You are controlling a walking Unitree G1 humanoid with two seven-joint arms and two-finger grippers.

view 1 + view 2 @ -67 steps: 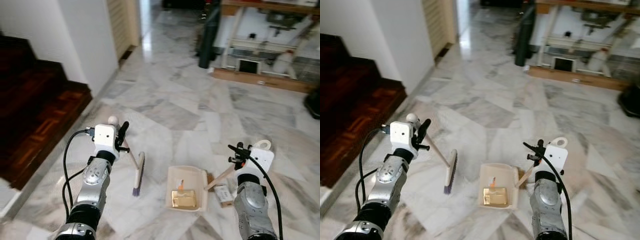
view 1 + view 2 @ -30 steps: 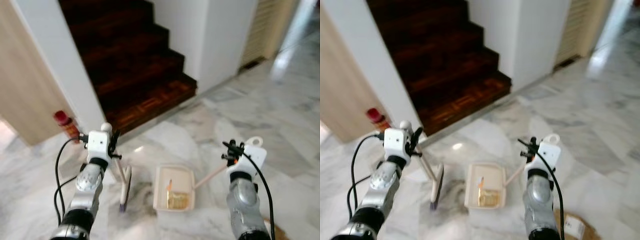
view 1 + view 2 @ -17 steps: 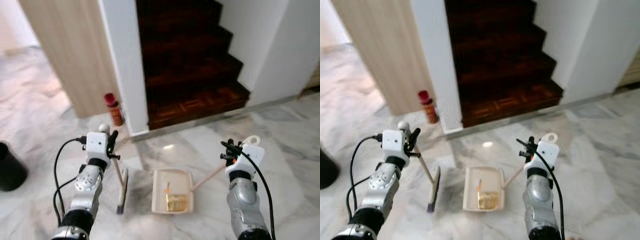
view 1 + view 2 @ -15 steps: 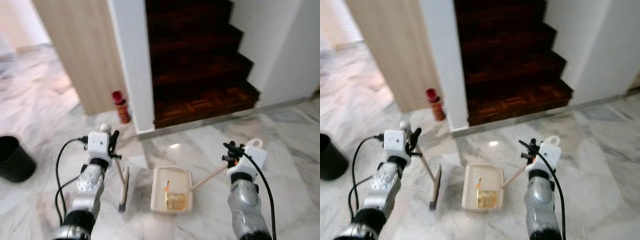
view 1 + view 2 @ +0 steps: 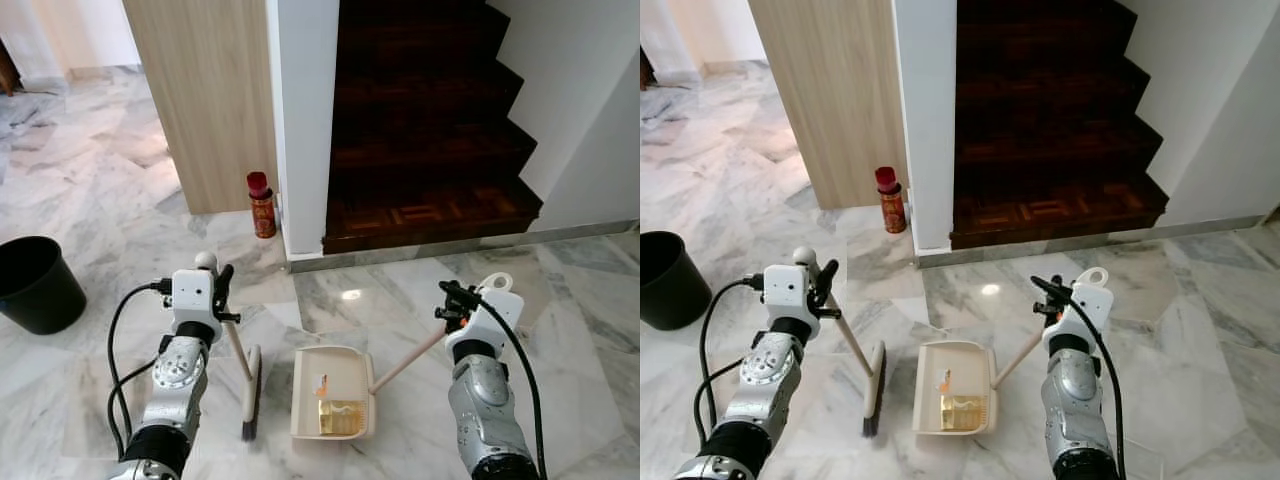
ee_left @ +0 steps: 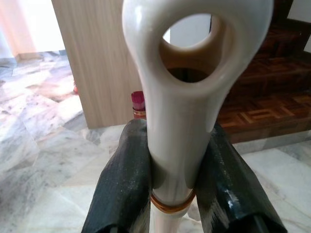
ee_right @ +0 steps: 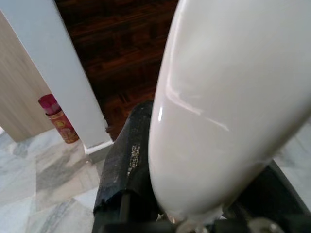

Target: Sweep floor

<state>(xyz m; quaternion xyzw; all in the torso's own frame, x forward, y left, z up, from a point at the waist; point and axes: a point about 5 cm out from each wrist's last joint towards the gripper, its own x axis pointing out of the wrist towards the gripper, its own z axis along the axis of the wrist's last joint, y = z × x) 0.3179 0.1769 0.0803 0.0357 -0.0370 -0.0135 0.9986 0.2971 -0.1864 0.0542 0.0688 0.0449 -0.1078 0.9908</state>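
My left gripper (image 5: pixel 224 295) is shut on the cream handle of a small broom (image 5: pixel 249 390), whose bristle head rests on the marble floor. In the left wrist view the handle sits clamped just below its end loop (image 6: pixel 187 97) between both black fingers (image 6: pixel 124 184). My right gripper (image 5: pixel 448 303) is shut on the long handle of a cream dustpan (image 5: pixel 345 368) lying on the floor between the arms. Golden scraps (image 5: pixel 341 416) lie in the pan. The dustpan handle (image 7: pixel 228 97) presses against a black finger (image 7: pixel 127 165) in the right wrist view.
A black bucket (image 5: pixel 35 283) stands on the floor at far left. A red spray can (image 5: pixel 262 205) stands by a wooden panel (image 5: pixel 205 100) and a white pillar (image 5: pixel 300 120). Dark wooden stairs (image 5: pixel 430 150) rise straight ahead, with a white wall on the right.
The camera has swung left, from the open hall to the staircase, and the black bucket has come into view. Both grippers keep the same hold on broom and dustpan.
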